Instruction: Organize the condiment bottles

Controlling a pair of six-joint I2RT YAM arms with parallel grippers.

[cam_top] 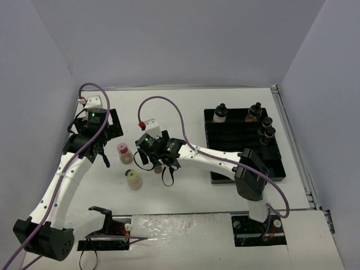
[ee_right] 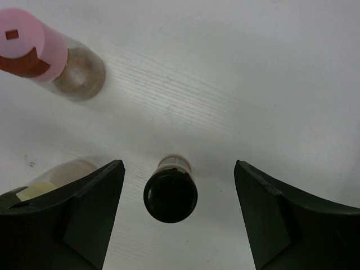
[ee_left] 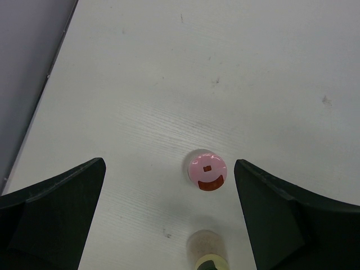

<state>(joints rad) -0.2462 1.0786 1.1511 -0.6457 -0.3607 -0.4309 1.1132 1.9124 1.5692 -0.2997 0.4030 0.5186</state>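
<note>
The right gripper [ee_right: 179, 166] hangs over a black-capped condiment bottle [ee_right: 170, 195] on the white table [cam_top: 185, 112]. Its fingers are spread to either side of the cap, with a gap on both sides, gripping nothing. Further left, the left gripper [ee_left: 169, 169] is spread wide and empty above the pink-capped bottle [ee_left: 207, 170], with the pale-yellow-capped bottle [ee_left: 207, 254] just nearer. We see these three bottles standing loose and close together left of centre, while four more black-capped bottles [cam_top: 254, 111] stand upright along the far and right edges of the black slotted tray [cam_top: 233, 138] at far right. We judge the step in hand to be picking up the loose black-capped bottle. To do it well, the right arm should centre the bottle between its fingers, descend below the cap and close squarely on the body. It should then lift straight up, sparing the two neighbours, before carrying it right to a free slot.
</note>
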